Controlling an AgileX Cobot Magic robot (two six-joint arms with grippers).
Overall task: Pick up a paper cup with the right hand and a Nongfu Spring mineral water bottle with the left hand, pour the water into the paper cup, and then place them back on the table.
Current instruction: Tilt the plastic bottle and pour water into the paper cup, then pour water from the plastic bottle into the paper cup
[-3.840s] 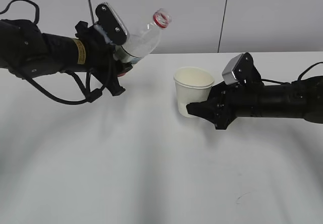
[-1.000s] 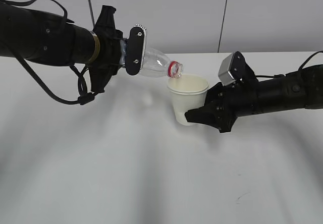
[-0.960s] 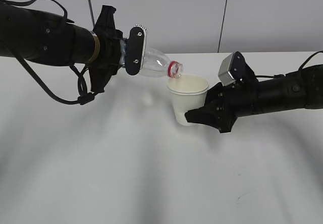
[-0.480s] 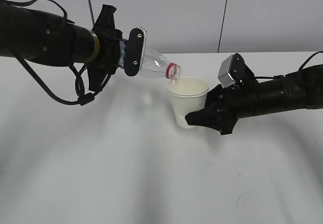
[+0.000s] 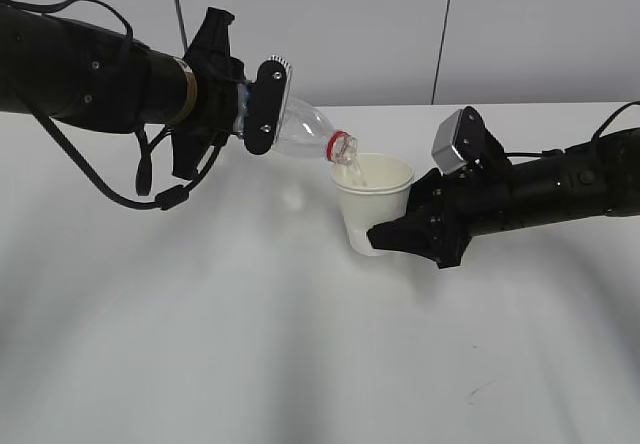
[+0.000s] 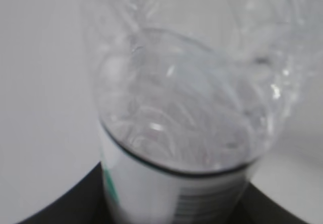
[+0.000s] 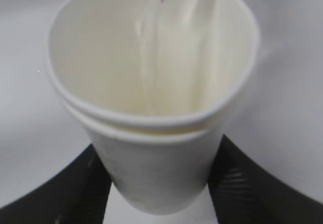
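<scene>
My left gripper (image 5: 255,104) is shut on the Nongfu Spring mineral water bottle (image 5: 300,131), which lies tipped with its red-ringed mouth just above the paper cup (image 5: 372,204). Clear water (image 5: 353,169) runs from the mouth into the cup; the right wrist view shows the stream (image 7: 151,42) falling down the cream interior. My right gripper (image 5: 385,234) is shut on the cup's lower body and holds it upright just above the white table (image 5: 300,344). In the left wrist view the bottle (image 6: 181,133) fills the frame, its label between the dark fingers (image 6: 75,204).
A small dark scuff mark (image 5: 480,389) lies on the table near the front right. A thin dark cord (image 5: 441,34) hangs down the grey wall behind the cup. Loose black cables (image 5: 150,179) droop under the left arm.
The bottle has tipped a little further and its mouth has sunk slightly; water now streams into the cup, where half a second ago the mouth only hovered at the rim. The cup stays put.
</scene>
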